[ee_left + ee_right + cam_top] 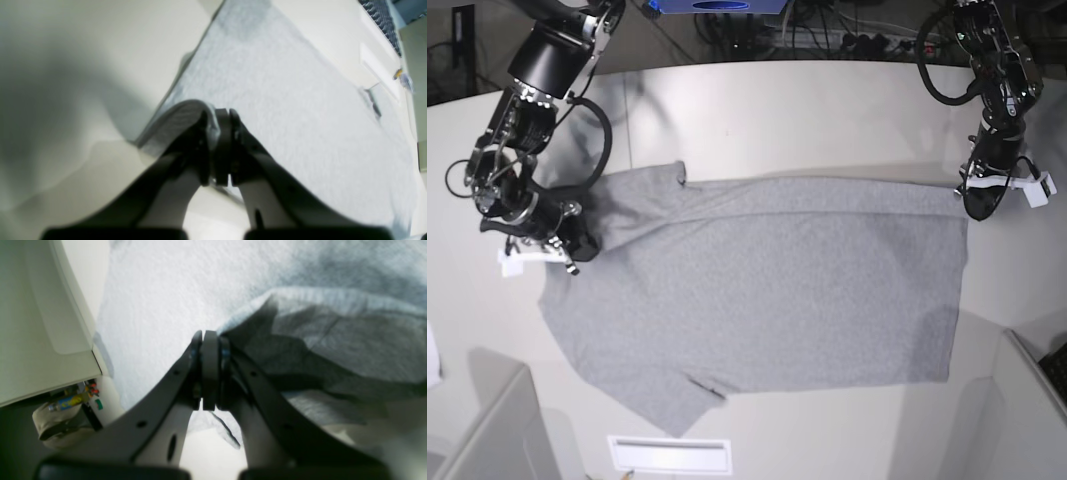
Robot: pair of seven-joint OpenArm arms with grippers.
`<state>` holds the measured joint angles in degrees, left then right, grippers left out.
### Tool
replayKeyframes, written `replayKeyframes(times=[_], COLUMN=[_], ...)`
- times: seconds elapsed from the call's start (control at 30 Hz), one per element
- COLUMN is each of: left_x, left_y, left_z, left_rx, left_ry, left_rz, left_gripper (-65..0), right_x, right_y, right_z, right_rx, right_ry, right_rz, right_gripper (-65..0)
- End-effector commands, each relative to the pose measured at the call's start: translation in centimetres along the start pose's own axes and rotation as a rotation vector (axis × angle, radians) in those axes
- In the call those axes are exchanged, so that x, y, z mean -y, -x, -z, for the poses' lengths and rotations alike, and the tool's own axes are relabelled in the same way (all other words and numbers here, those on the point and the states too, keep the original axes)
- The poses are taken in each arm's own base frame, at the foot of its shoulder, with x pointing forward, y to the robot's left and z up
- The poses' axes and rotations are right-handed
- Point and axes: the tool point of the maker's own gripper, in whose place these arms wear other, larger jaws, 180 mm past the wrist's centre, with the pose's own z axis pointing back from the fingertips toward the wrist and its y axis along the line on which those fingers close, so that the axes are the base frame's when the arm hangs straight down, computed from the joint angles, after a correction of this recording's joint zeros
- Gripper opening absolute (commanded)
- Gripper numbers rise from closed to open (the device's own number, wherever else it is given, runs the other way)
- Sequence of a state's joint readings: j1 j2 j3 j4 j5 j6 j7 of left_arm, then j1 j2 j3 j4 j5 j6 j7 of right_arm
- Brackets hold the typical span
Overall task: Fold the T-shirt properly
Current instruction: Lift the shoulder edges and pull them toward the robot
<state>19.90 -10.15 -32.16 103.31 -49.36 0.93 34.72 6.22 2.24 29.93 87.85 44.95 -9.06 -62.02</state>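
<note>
The left gripper (223, 148) was pinched tight on a rolled hem edge of the T-shirt (767, 290), at the corner on the far right of the base view, where its arm stood over the bottom hem. The right gripper (210, 373) was likewise clamped on a bunched fold of grey cloth, at the shoulder end on the base view's left, near one sleeve. Holding two corners along the same long edge, the grippers had lifted that edge and were carrying it across the body, so the lengthwise fold was well under way; the shirt otherwise lay spread flat, plain side up, the rest of it resting on the table (827, 110). That table was pale and smooth with a rounded far edge. A white rectangular label or slot (668, 455) sat at the near edge just below the lower sleeve, and cables and a blue object (717, 5) cluttered the dark floor behind.
</note>
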Motion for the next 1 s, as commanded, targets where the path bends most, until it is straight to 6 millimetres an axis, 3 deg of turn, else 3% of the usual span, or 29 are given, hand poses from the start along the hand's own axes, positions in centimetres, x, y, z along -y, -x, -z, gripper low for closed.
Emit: replayKeyframes(times=[0.0,0.13,0.63,0.83,0.97], left_x=[0.4,-0.1,-0.5,-0.7,0.2], left_y=[-0.9,-0.6,-0.8,-0.9,-1.0], left_z=[0.1,0.4,3.3,4.1,4.7], left_rx=[0.034,0.024,0.019,0.017,-0.018], left_ry=[0.013,0.002,-0.007,-0.010,0.012], left_rz=[-0.002,-0.012,-0.078,-0.104,-0.115], left_gripper=[-65.0,-65.0,-65.0,-65.0,-65.0], right_x=[-0.9,-1.5,-3.3,-2.0,-1.9], right_y=[-1.5,-1.1,-3.5,-4.7,-4.9], right_z=[-0.3,0.7,3.2,3.8,3.9], right_rx=[0.032,-0.006,0.017,0.042,0.041], right_ry=[-0.020,-0.011,-0.025,0.007,0.009], right_rz=[-0.018,-0.066,-0.057,-0.033,-0.028], right_gripper=[-65.0,-65.0,-65.0,-65.0,-65.0])
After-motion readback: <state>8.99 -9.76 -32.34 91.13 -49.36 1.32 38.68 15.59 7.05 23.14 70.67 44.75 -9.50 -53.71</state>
